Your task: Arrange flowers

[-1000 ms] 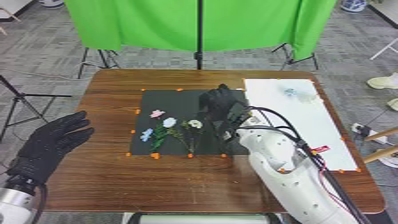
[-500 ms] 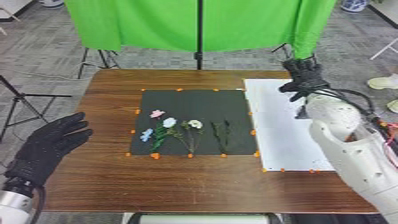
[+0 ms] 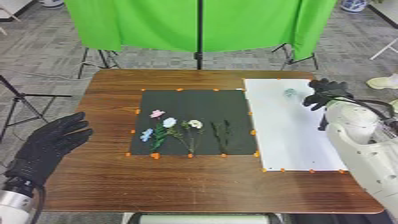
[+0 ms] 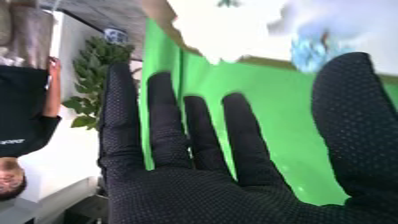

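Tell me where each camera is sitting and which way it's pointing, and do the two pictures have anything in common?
Head view: sits on the robot's head, looks forward and down at the table, the flowers and the white sheet; shows the left hand and the right hand, with parts of both arms.
Right wrist view: sits on the right arm's wrist, looks out past the right hand's straight fingers.
Shared: the right hand and the green cloth.
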Robot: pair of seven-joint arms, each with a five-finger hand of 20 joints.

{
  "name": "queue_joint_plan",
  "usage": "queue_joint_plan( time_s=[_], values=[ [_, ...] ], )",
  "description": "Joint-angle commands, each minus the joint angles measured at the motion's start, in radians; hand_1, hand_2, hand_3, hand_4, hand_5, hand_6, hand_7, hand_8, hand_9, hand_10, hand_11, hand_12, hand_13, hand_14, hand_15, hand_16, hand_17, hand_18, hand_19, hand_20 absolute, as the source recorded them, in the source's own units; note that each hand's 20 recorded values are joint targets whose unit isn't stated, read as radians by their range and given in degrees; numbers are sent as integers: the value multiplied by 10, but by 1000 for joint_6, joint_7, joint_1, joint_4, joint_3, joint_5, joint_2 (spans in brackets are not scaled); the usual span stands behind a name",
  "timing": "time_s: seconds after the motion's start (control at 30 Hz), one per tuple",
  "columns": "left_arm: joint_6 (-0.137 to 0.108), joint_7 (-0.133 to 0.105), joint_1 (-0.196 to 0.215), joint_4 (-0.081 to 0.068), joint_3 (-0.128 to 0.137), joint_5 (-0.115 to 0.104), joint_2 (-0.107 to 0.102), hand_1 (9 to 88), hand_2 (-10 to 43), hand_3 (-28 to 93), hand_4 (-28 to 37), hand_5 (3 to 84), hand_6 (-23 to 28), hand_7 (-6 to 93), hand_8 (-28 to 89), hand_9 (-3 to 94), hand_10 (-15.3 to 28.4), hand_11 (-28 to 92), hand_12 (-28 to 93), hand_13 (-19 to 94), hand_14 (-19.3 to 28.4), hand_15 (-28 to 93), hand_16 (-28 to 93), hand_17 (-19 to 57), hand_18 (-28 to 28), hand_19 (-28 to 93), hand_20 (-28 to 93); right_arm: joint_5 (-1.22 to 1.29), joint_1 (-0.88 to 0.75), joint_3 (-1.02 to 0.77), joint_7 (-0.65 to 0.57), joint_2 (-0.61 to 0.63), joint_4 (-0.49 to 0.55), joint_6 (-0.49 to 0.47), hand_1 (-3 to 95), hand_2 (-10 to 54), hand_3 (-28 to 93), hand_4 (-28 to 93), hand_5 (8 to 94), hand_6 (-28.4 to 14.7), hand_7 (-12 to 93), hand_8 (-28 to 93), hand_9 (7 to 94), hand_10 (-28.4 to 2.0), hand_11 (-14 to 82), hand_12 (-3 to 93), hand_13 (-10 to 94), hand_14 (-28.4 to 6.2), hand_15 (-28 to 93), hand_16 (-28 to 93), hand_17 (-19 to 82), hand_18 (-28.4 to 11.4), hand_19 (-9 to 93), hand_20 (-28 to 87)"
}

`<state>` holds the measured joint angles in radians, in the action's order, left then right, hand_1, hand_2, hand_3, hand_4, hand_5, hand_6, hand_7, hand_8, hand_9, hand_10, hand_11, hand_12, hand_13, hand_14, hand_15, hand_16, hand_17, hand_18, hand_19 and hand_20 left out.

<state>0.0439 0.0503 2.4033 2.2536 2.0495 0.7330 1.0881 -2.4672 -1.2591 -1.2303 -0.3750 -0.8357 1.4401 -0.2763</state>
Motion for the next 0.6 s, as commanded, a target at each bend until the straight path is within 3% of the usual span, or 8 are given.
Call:
queue_joint_plan(
  time_s=[0.03, 0.2, 0.27, 0.33, 0.37, 0.4, 0.6],
  values=[
    [-9, -3, 15, 1, -3, 4, 9, 289, 54, 697, -246, 408, 49, 198, -108, 354, 120, 269, 156, 281, 156, 412, -37, -61, 223, 525, 10, -78, 15, 41, -30, -14, -63, 76, 271, -95, 900, -282, 342, -30, 308, -211, 316, -109, 213, 194, 440, -81, 262, 131, 151, -198, 651, 196],
    [-4, 0, 12, 0, -9, 3, 9, 290, 54, 697, -247, 408, 48, 201, -109, 354, 120, 270, 156, 280, 156, 413, -37, -61, 223, 526, 10, -17, 26, 46, -18, -34, -97, 148, 318, -95, 860, -283, 420, -15, 413, -259, 448, -85, 364, 189, 638, -41, 381, 126, 283, -173, 746, 274],
    [-6, -3, 15, 2, -9, 3, 12, 290, 54, 698, -247, 408, 48, 201, -109, 354, 120, 270, 155, 280, 156, 414, -37, -61, 223, 526, 10, -21, 15, 52, 4, -32, -99, 210, 360, -95, 833, -283, 484, -9, 458, -272, 553, -76, 417, 214, 731, -30, 411, 148, 356, -159, 790, 301],
    [-7, -3, 17, 3, -8, 3, 13, 290, 54, 697, -248, 408, 48, 201, -109, 353, 120, 270, 155, 280, 156, 414, -38, -61, 223, 526, 10, -27, 3, 50, 16, -30, -87, 224, 428, -84, 784, -278, 549, -8, 516, -191, 694, -48, 296, 342, 800, -18, 421, 191, 406, -152, 826, 326],
    [-6, -3, 17, 3, -6, 4, 14, 291, 55, 696, -247, 409, 48, 199, -109, 354, 120, 269, 155, 281, 156, 412, -38, -60, 223, 525, 9, -30, -9, 38, 31, -33, -75, 223, 470, -73, 778, -280, 629, -3, 536, -168, 797, -34, 253, 400, 858, -10, 440, 220, 442, -154, 870, 342],
    [-7, -3, 21, 5, -4, 4, 16, 289, 54, 699, -246, 408, 48, 200, -108, 354, 120, 270, 156, 280, 156, 414, -37, -61, 223, 526, 10, -26, -18, 34, 31, -34, -64, 228, 488, -73, 782, -282, 670, -4, 538, -158, 845, -26, 241, 424, 884, -6, 452, 235, 460, -157, 895, 350],
    [-9, 3, 19, 7, 1, 3, 19, 291, 54, 696, -247, 410, 49, 195, -108, 356, 120, 265, 155, 283, 156, 409, -37, -58, 222, 523, 9, -121, -52, 36, 4, -43, 24, 296, 472, -95, 868, -282, 720, -19, 538, -168, 889, -30, 238, 458, 914, -1, 480, 261, 473, -165, 922, 359]
  ],
)
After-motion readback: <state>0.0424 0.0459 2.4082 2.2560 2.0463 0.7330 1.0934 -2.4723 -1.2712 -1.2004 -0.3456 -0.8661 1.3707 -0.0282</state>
